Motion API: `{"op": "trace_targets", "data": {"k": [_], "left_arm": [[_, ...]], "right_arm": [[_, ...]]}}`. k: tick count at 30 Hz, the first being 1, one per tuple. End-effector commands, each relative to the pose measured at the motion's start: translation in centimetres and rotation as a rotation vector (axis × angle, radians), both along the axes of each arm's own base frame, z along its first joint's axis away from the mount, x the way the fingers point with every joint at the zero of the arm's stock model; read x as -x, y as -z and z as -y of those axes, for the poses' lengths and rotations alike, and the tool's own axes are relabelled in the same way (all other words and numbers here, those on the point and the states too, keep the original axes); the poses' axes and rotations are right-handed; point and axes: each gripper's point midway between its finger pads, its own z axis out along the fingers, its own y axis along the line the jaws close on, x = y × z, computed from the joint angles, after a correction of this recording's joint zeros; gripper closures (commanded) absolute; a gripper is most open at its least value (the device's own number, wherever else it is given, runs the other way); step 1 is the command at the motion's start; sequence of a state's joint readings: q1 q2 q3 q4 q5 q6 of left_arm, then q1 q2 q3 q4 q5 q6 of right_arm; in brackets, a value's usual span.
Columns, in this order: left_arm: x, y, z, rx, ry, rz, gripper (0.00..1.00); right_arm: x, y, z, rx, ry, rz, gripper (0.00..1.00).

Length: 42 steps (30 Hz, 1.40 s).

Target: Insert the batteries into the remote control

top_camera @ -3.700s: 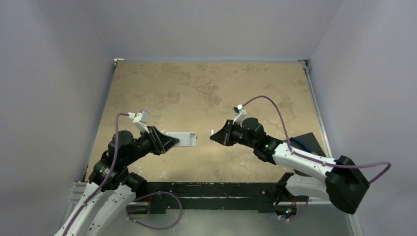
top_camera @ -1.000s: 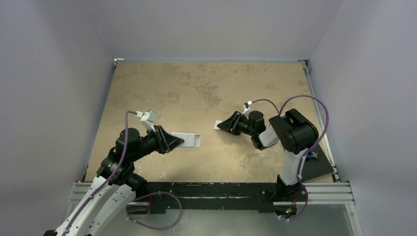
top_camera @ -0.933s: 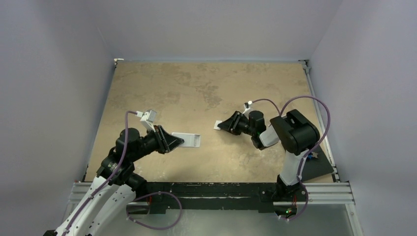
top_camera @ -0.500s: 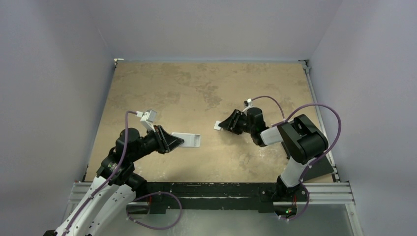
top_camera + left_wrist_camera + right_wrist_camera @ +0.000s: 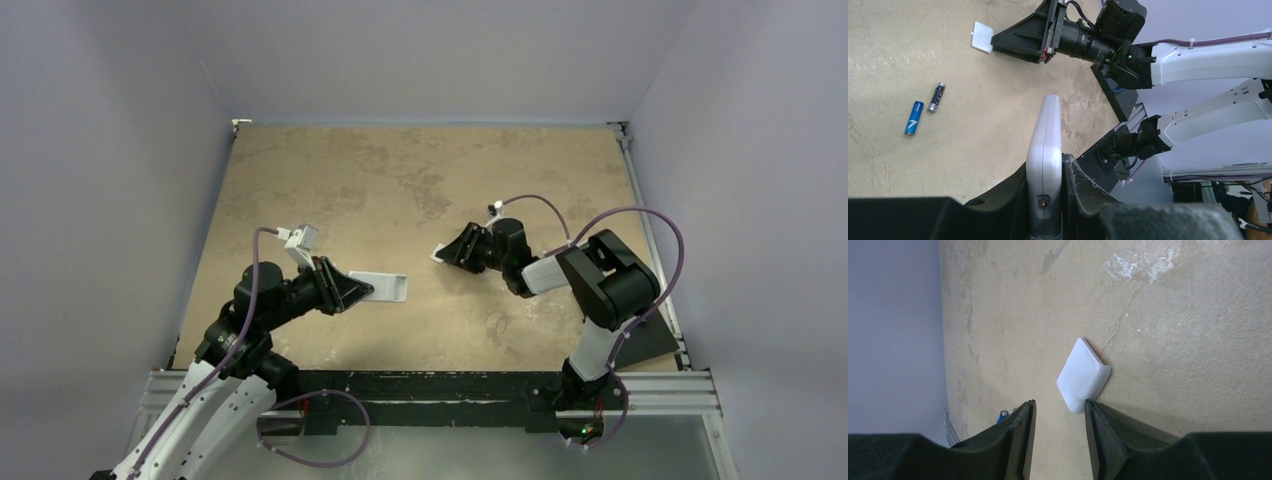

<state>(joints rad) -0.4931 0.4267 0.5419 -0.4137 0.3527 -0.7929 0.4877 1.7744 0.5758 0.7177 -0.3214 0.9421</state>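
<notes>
Three views of one moment.

**Top external.** The left gripper (image 5: pixel 358 290) is clamped on one end of the remote control (image 5: pixel 385 286). The remote shows a broad white face upward, and its free end points toward the right gripper (image 5: pixel 447 252). A small white square cover (image 5: pixel 438 253) lies on the table (image 5: pixel 400 170), beyond the remote's free end and well apart from it, at the tip of the right gripper. From this height the gap between the right jaws cannot be judged.

**Left wrist.** The remote control (image 5: pixel 1045 145) appears edge-on, pinched between the two fingers (image 5: pixel 1083 190) of the left gripper (image 5: pixel 1045 200). Only this view shows the batteries whole. The blue battery (image 5: pixel 913 118) and the dark battery (image 5: pixel 936 97) lie flat on the table (image 5: pixel 888 50), off to one side of the remote's free end. They are close together but not touching, and the dark one is nearer the cover (image 5: pixel 982 36). The right gripper (image 5: pixel 995 40) reaches in beside that cover.

**Right wrist.** Only this view settles the right gripper (image 5: pixel 1058 412): its jaws stand apart with nothing between them. The cover (image 5: pixel 1083 375) rests on the table (image 5: pixel 1173 315) with one corner at the tip of one of the fingers (image 5: pixel 1098 435). Whether it touches that tip cannot be told.

**Containers.** The top external view shows the remote's open battery bay, and it looks empty.
</notes>
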Motion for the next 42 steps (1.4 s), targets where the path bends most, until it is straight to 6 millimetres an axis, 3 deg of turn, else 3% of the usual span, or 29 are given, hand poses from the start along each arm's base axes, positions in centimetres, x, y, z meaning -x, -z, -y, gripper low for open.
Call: {"op": "trace_targets", "data": {"k": [1,11,17,28,42], "left_arm": [[0.2,-2.2,0.1,0.029,0.013,0.058,1.0],[0.2,-1.9,0.0,0.023,0.007,0.041,1.0],[0.6,-1.6,-0.3,0.016,-0.002,0.015,1.0],[1.8,0.8,0.3,0.084,0.02,-0.096,1.0],[1.4,5.3,1.4,0.211,-0.015,-0.248,1.0]], "right_arm": [[-0.8,1.1,-0.3,0.019,0.042,-0.028,0.51],[-2.1,0.5,-1.2,0.024,0.06,-0.014,0.51],[-2.0,-2.1,-1.1,0.043,0.029,0.043,0.5],[0.4,-7.3,1.1,0.205,-0.085,0.178,0.45],[4.2,-11.7,3.3,0.306,-0.195,0.287,0.41]]}}
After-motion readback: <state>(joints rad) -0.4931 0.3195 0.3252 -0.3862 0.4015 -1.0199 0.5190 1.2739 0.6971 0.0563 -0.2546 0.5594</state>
